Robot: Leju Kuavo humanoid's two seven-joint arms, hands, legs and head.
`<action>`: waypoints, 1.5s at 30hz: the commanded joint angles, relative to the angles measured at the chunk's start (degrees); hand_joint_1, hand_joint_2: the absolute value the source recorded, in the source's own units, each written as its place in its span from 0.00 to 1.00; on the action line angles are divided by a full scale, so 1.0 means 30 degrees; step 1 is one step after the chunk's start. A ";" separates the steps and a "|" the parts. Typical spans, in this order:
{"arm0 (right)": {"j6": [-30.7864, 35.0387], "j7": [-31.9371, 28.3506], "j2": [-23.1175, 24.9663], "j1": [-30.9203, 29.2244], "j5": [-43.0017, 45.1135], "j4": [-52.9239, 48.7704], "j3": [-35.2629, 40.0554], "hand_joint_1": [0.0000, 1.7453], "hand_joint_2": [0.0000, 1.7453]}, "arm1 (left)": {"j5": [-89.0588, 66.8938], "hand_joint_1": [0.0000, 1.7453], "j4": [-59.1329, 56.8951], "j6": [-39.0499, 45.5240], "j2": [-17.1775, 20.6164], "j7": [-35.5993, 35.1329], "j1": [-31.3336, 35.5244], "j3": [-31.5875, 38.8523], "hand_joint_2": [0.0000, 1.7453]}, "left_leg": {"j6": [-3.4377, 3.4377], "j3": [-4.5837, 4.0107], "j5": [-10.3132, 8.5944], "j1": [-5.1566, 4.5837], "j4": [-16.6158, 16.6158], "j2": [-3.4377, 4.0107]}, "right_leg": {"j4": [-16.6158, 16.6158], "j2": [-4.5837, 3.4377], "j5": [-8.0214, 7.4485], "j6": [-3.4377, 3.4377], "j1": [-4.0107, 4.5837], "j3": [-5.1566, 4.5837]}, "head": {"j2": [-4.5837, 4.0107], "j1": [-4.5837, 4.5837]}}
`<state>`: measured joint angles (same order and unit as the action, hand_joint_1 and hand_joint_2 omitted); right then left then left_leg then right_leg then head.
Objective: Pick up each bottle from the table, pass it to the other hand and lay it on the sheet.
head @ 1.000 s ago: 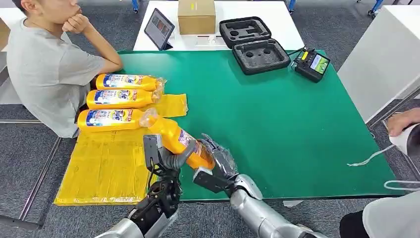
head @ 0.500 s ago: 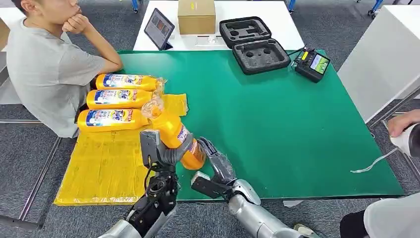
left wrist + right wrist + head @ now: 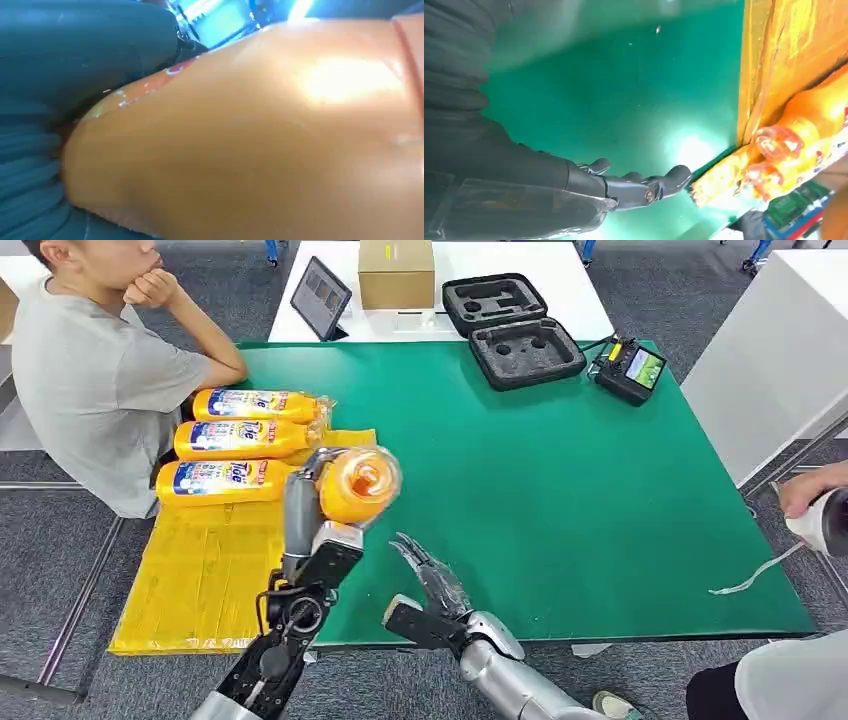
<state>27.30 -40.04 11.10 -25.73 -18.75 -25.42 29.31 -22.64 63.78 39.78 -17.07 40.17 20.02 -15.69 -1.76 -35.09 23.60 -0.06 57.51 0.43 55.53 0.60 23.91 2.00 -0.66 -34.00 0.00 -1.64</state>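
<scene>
Green table (image 3: 560, 490), yellow sheet (image 3: 215, 580) overhanging its near-left edge; left hand (image 3: 310, 530) clutching orange bottle (image 3: 358, 485), right hand (image 3: 430, 580) empty, splayed.

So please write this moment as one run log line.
left hand: holds orange detergent bottle raised | right hand: open, above green table | yellow sheet: three bottles lying

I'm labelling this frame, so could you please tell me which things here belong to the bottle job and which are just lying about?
Job:
orange plastic bottle held by left hand
open right hand
three orange bottles lying on the sheet
yellow sheet

Lying about:
black foam-lined case
brown cardboard box
dark tablet
black handheld controller
</scene>
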 commanded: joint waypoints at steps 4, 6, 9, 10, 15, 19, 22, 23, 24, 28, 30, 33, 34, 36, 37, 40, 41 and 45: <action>-0.0902 0.0014 -0.0304 -0.0008 0.0887 -0.0315 -0.0215 0.00 1.00 | -1.0655 1.00 -0.0234 0.0073 -0.0068 -0.0057 0.0093 0.6284 1.00 | 0.0015 0.0058 0.0016 0.0006 -0.0008 0.0029 | -0.0003 -0.0040 0.0017 -0.0018 0.0001 0.0048 | 0.0000 -0.0015; -0.1066 0.0014 -0.0318 0.0094 0.1001 -0.0401 -0.0268 0.00 1.00 | -1.2597 1.00 0.0313 0.0073 -0.0386 -0.0057 0.0072 0.7325 1.00 | 0.0028 0.0088 0.0044 0.0026 0.0012 0.0032 | -0.0001 -0.0052 0.0037 -0.0027 0.0020 0.0084 | 0.0000 -0.0007; -0.1160 0.0014 -0.0304 0.0115 0.1032 -0.0365 -0.0290 0.00 1.00 | -1.4727 1.00 0.0850 0.0073 -0.0807 -0.0057 0.0067 0.8479 1.00 | 0.0024 0.0066 0.0029 0.0018 0.0011 0.0007 | 0.0006 -0.0023 0.0036 -0.0023 0.0011 0.0065 | 0.0000 -0.0007; -0.1209 0.0014 -0.0302 0.0109 0.1045 -0.0356 -0.0298 0.00 1.00 | -1.5422 1.00 0.0968 0.0073 -0.0963 -0.0057 0.0089 0.8840 1.00 | 0.0030 0.0076 0.0042 0.0025 0.0024 0.0014 | 0.0012 -0.0034 0.0043 -0.0029 0.0019 0.0077 | 0.0000 -0.0007; -0.1576 0.0014 -0.0257 -0.0055 0.1200 -0.0295 -0.0417 0.00 1.00 | -2.0881 1.00 0.0026 0.0073 0.0163 -0.5417 0.0428 0.6822 1.00 | 0.0017 0.0035 0.0005 0.0008 0.0005 -0.0002 | 0.0006 -0.0008 0.0019 -0.0020 0.0004 0.0034 | 0.0000 -0.0007; -0.1948 0.0014 -0.0129 -0.0447 0.1564 -0.0018 -0.0840 0.00 1.00 | -2.2452 0.98 -0.3543 0.0073 0.4038 -1.5131 0.2431 -0.0408 1.00 | 0.0016 0.0002 -0.0025 0.0002 -0.0008 -0.0039 | 0.0005 0.0035 0.0006 -0.0019 -0.0001 0.0005 | 0.0000 -0.0007; -0.2111 0.0014 -0.0128 -0.0424 0.1632 -0.0128 -0.0875 0.00 1.00 | -2.2452 1.00 -0.5557 0.0073 0.4630 -1.7352 0.3623 -0.2183 1.00 | 0.0036 0.0045 -0.0013 0.0014 -0.0002 -0.0061 | 0.0014 0.0043 0.0024 -0.0036 0.0010 0.0040 | 0.0000 -0.0007; -0.2111 0.0014 -0.0128 -0.0424 0.1632 -0.0128 -0.0875 0.00 1.00 | -2.2452 1.00 -0.5557 0.0073 0.4630 -1.7352 0.3623 -0.2183 1.00 | 0.0026 0.0028 -0.0022 0.0007 -0.0004 -0.0050 | 0.0011 0.0038 0.0012 -0.0028 0.0005 0.0022 | 0.0000 -0.0007; -0.1965 0.0014 -0.0181 -0.0253 0.1720 -0.0621 -0.0823 0.00 1.00 | -2.2452 1.00 -0.6721 0.0073 0.4493 -1.7637 0.4115 -0.2329 1.00 | 0.0041 0.0049 -0.0014 0.0019 -0.0003 -0.0057 | 0.0013 0.0037 0.0022 -0.0041 0.0016 0.0048 | 0.0000 -0.0015; -0.1965 0.0014 -0.0181 -0.0253 0.1720 -0.0621 -0.0823 0.00 1.00 | -2.2452 1.00 -0.6721 0.0073 0.4493 -1.7637 0.4115 -0.2329 1.00 | 0.0041 0.0034 -0.0026 0.0020 0.0001 -0.0007 | 0.0005 -0.0009 0.0012 -0.0019 0.0010 0.0037 | 0.0000 -0.0007; -0.1965 0.0014 -0.0181 -0.0253 0.1720 -0.0621 -0.0823 0.00 1.00 | -2.2452 1.00 -0.6721 0.0073 0.4493 -1.7637 0.4115 -0.2329 1.00 | 0.0047 0.0049 -0.0014 0.0024 0.0008 -0.0004 | 0.0008 -0.0017 0.0021 -0.0025 0.0014 0.0052 | 0.0000 -0.0007; -0.1717 0.0014 -0.0374 0.0108 0.2246 -0.1924 -0.0870 0.00 1.00 | -2.2452 1.00 -0.7921 0.0073 0.4445 -1.8051 0.4559 -0.2646 1.00 | 0.0054 0.0045 -0.0022 0.0019 0.0000 -0.0020 | 0.0009 0.0000 0.0024 -0.0030 0.0010 0.0051 | 0.0000 -0.0007; -0.1606 0.0014 -0.0502 0.0226 0.2467 -0.2525 -0.0929 0.00 1.00 | -2.2452 1.00 -0.8270 0.0073 0.4388 -1.8089 0.4664 -0.2581 1.00 | 0.0045 0.0017 -0.0034 0.0015 0.0000 -0.0022 | 0.0007 0.0008 0.0012 -0.0023 0.0007 0.0026 | 0.0000 0.0000; -0.1002 0.0014 -0.0902 0.0741 0.3063 -0.4548 -0.1057 0.00 1.00 | -2.2452 0.99 -0.8915 0.0073 0.4351 -1.8274 0.4842 -0.2445 1.00 | 0.0050 0.0026 -0.0031 0.0012 0.0003 -0.0022 | 0.0013 0.0004 0.0016 -0.0026 0.0005 0.0029 | 0.0000 -0.0007; -0.0757 0.0014 -0.1147 0.1052 0.3427 -0.5867 -0.1302 0.00 1.00 | -2.2452 1.00 -0.9066 0.0073 0.4437 -1.8446 0.4888 -0.2332 1.00 | 0.0042 0.0000 -0.0040 0.0012 0.0003 -0.0017 | 0.0008 0.0005 0.0004 -0.0020 0.0006 0.0004 | 0.0000 -0.0007; -0.0092 0.0014 -0.1534 0.2079 0.3405 -0.8970 -0.2112 0.00 1.00 | -2.2452 1.00 -0.9521 0.0073 0.4886 -1.9075 0.5050 -0.2425 1.00 | 0.0039 -0.0005 -0.0043 0.0014 0.0002 -0.0015 | 0.0006 0.0007 0.0002 -0.0018 0.0008 -0.0004 | 0.0000 0.0000; -0.0119 0.0014 -0.1567 0.2602 0.3232 -1.0089 -0.2439 0.00 1.00 | -2.2452 1.00 -0.9370 0.0073 0.5029 -1.9004 0.4920 -0.2145 1.00 | 0.0055 0.0023 -0.0021 0.0022 0.0017 -0.0022 | 0.0021 0.0004 0.0024 -0.0030 0.0015 0.0026 | 0.0000 -0.0015; -0.1690 0.0014 -0.1601 0.3801 0.2183 -1.2580 -0.2430 0.00 1.00 | -2.2452 1.00 -0.9463 0.0073 0.5306 -1.9208 0.4931 -0.1746 1.00 | 0.0056 0.0050 -0.0003 0.0027 0.0012 -0.0020 | 0.0016 -0.0001 0.0040 -0.0033 0.0018 0.0053 | 0.0000 -0.0015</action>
<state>26.56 -40.06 8.57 -20.63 -9.18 -44.37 25.51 -87.95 41.92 40.09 -4.50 -16.44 31.20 -20.92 -1.70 -35.16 23.45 -0.03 57.52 0.44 55.55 0.62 23.89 1.99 -0.65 -34.07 0.00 -1.68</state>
